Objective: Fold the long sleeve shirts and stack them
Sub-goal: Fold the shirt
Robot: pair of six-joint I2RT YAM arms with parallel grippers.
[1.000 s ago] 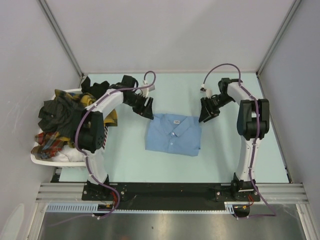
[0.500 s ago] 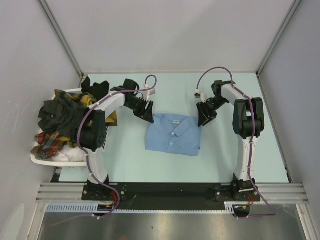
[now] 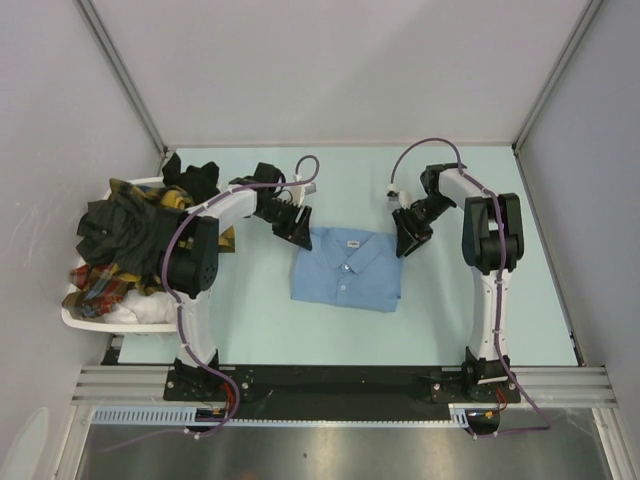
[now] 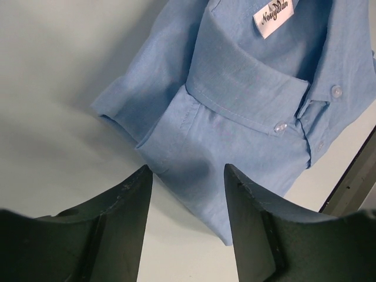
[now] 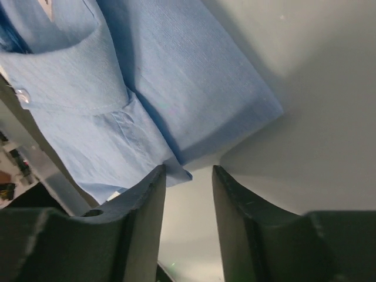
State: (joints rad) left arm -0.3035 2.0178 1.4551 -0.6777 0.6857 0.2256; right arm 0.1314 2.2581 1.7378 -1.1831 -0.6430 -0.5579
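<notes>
Blue shirt [image 3: 346, 270] folded on table [image 3: 250, 310]. Left gripper [image 3: 297, 229] and right gripper [image 3: 407, 243] at its far corners. Other shirts [image 3: 120, 232] fill basket [image 3: 100, 325].

Bright, even overhead light; a soft shadow edges the blue shirt [image 4: 247, 117] on the desk [image 4: 53, 70]; fingers [image 4: 117, 235] of the left tool [image 4: 187, 169] look slightly blurred.

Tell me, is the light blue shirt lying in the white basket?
No, the light blue shirt lies folded on the table, apart from the white basket holding the darker shirts at the left.
</notes>
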